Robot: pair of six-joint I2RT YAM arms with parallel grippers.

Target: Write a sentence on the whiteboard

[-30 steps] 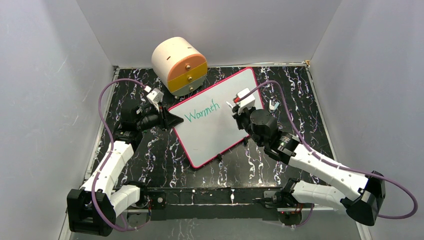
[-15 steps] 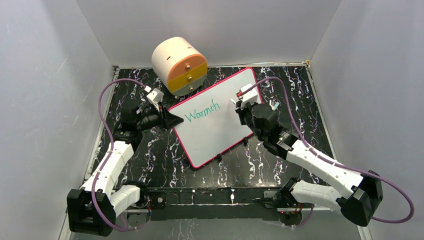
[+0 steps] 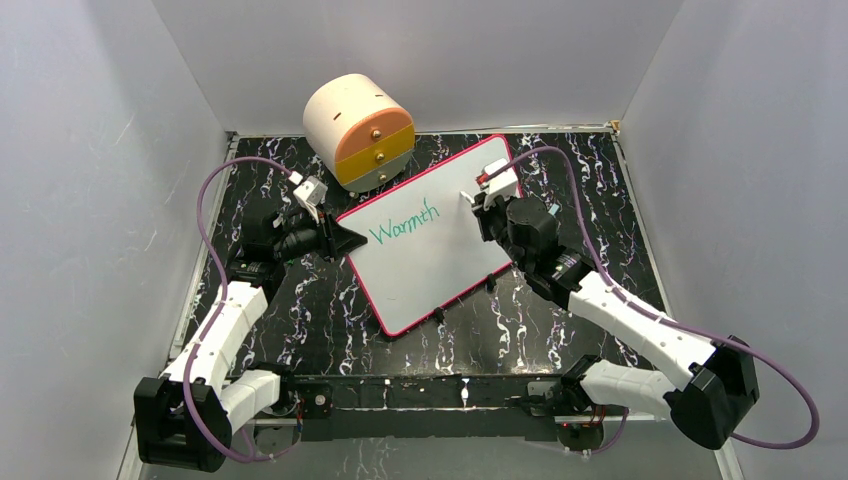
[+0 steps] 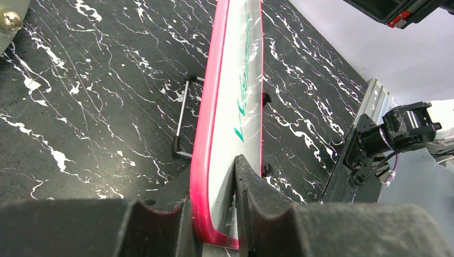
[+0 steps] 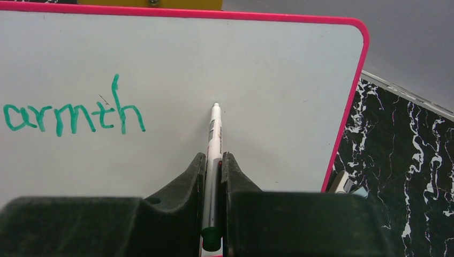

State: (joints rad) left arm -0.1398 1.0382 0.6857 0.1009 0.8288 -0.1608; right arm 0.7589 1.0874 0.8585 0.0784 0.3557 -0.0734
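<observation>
— Across the table (image 3: pixel 560 320), what kind of surface is it?

— Black, with white marble-like veins. Plain pale walls (image 3: pixel 120 120) close it in on the left, right and far sides.

— Where is the whiteboard (image 3: pixel 430 270)?

— Mid-table, turned askew, its red-pink rim running all the way round. Just beyond its far edge stands a round cream drawer unit (image 3: pixel 358 130) with orange, yellow and grey fronts.

— Any writing?

— Of the sentence (image 3: pixel 404 222), one green handwritten word shows: "Warmth". The white to the right of it and below it is bare.

— And the grippers?

— The left gripper (image 4: pixel 214 176) is clamped on the board's left corner, a finger on each face. The right gripper (image 5: pixel 214 160) is clenched on a white marker (image 5: pixel 214 134), whose tip points at the bare board right of the "th". Whether the tip touches, I cannot tell.

— Any labels?

— A small print on the marker's barrel, too small to read.
</observation>
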